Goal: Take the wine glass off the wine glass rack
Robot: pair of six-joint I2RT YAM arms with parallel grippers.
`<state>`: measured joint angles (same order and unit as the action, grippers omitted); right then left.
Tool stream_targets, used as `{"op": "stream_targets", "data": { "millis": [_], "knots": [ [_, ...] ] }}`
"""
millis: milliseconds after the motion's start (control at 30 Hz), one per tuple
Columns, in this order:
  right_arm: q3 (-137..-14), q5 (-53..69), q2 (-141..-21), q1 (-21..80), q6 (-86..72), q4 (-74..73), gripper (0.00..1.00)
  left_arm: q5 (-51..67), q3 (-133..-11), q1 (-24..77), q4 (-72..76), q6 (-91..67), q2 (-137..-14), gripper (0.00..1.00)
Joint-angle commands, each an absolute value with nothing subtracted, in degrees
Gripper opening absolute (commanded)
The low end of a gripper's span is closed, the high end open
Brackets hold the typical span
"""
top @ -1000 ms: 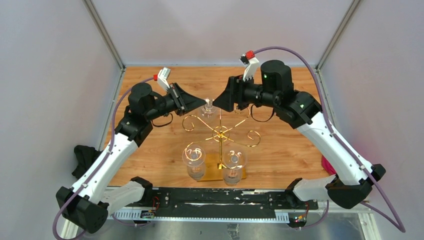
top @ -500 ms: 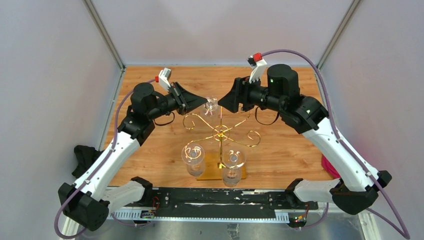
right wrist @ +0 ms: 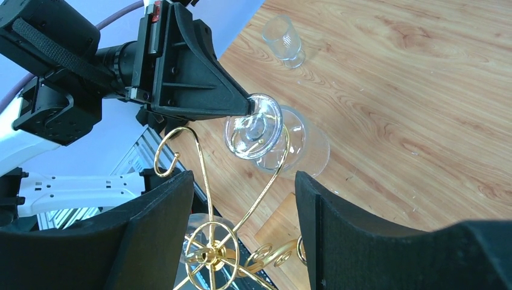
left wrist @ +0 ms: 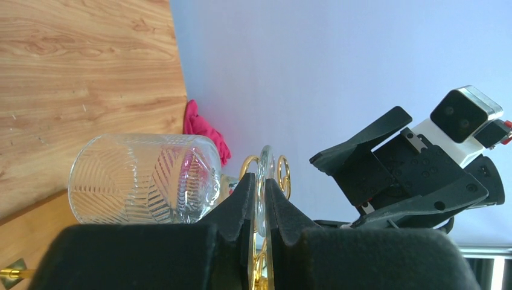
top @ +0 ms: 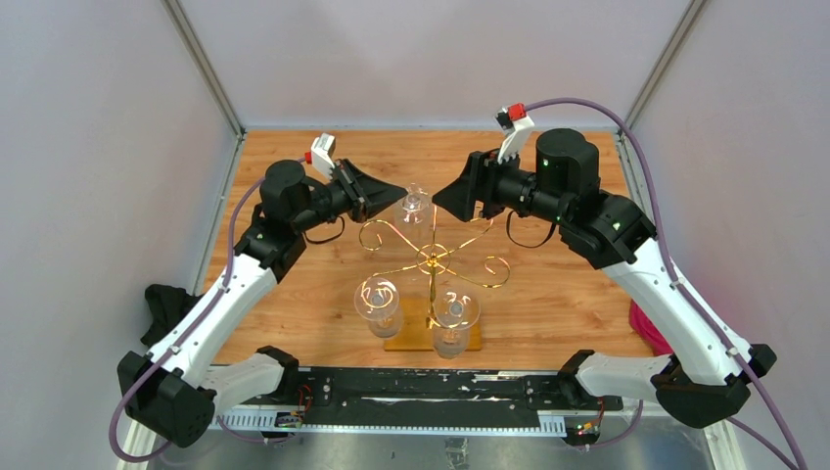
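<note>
The gold wine glass rack point(top: 431, 258) stands mid-table on its wooden base point(top: 403, 341), with two glasses point(top: 378, 302) point(top: 456, 313) hanging from its near arms. My left gripper point(top: 399, 191) is shut on the foot of a third wine glass point(top: 416, 206) at the rack's far arm. In the left wrist view the fingers point(left wrist: 264, 181) pinch the foot edge-on, with the patterned bowl point(left wrist: 145, 178) to the left. My right gripper point(top: 438, 199) is open and empty, facing the left one. In its wrist view point(right wrist: 244, 199) the rack hub point(right wrist: 211, 254) lies between the fingers, and the held glass's foot point(right wrist: 256, 124) beyond.
A small clear glass point(right wrist: 284, 39) stands on the wooden table beyond the rack. A pink cloth point(top: 641, 323) lies at the table's right edge. Grey walls close the sides and back. A black rail point(top: 421, 387) runs along the near edge.
My right gripper has drawn back to the right, away from the glass. My left gripper has shifted slightly right with the glass foot in its fingers.
</note>
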<state>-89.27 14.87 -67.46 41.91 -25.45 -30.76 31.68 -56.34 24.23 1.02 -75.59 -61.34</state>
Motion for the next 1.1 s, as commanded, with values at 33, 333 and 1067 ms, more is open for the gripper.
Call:
{"op": "stream_targets", "data": {
  "millis": [33,333,1067],
  "knots": [
    [-88.4,14.3,-66.7,42.4,-24.3,-29.4,0.67,31.3,-58.7,24.8,1.9,-76.8,-62.5,0.00],
    [-87.6,13.8,-66.7,42.4,-23.6,-29.2,0.67,32.0,-63.6,25.2,1.7,-76.8,-65.7,0.00],
    [-86.9,14.6,-66.5,42.3,-23.8,-28.4,0.67,26.3,-63.4,30.5,-9.7,-72.9,-57.5,0.00]
  ]
}}
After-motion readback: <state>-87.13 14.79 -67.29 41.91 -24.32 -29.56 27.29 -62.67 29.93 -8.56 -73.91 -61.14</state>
